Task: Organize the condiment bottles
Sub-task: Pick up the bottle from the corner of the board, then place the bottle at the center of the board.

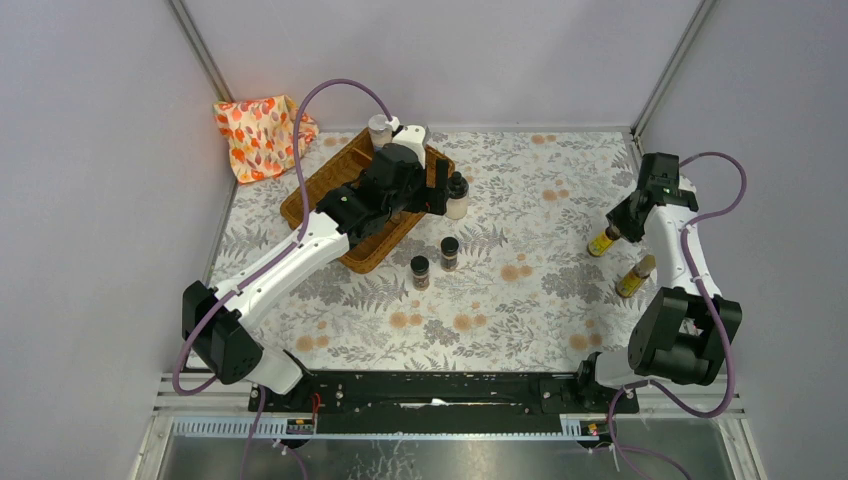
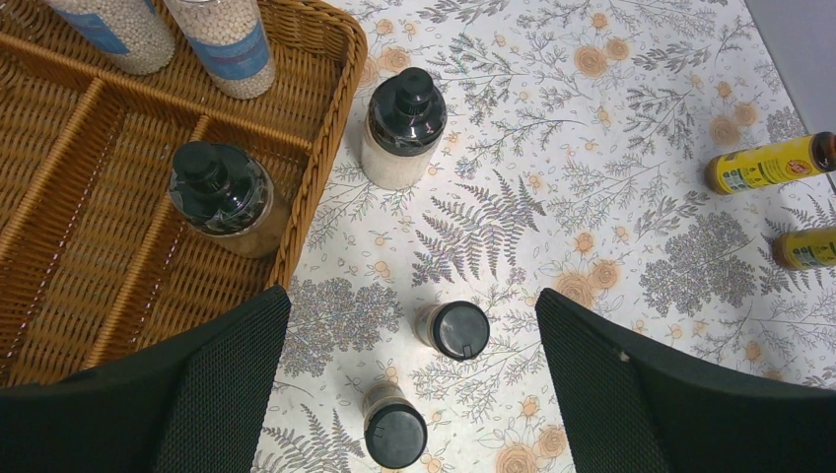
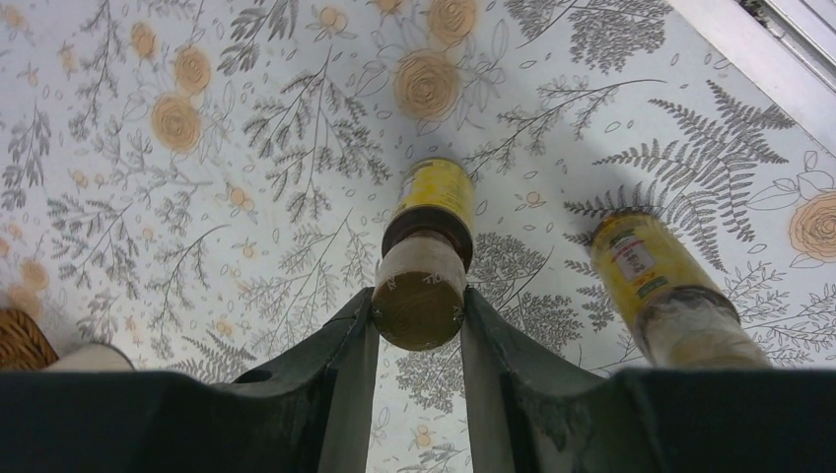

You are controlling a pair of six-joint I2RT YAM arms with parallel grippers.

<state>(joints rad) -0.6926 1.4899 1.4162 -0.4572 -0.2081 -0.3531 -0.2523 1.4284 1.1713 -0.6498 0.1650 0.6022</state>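
My left gripper (image 1: 437, 190) hangs open and empty over the right edge of the brown wicker tray (image 1: 318, 190). In the left wrist view it (image 2: 414, 305) is above two short black-capped spice jars (image 2: 458, 328) (image 2: 394, 434) standing on the table. A wider black-capped jar (image 2: 402, 128) stands just outside the tray, and another (image 2: 217, 197) inside it. Two tall white-filled jars (image 2: 222, 44) (image 2: 118, 30) stand in the tray's far section. My right gripper (image 3: 419, 301) is shut on the cap of a slim yellow bottle (image 3: 434, 202) standing at the table's right. A second yellow bottle (image 3: 656, 271) stands beside it.
The tray (image 2: 89, 256) has long divided compartments. An orange-patterned cloth (image 1: 258, 133) lies at the back left corner. The floral tablecloth (image 1: 540, 290) covers the table. The enclosure walls stand close on the left, back and right, near the yellow bottles (image 1: 603, 241) (image 1: 635, 277).
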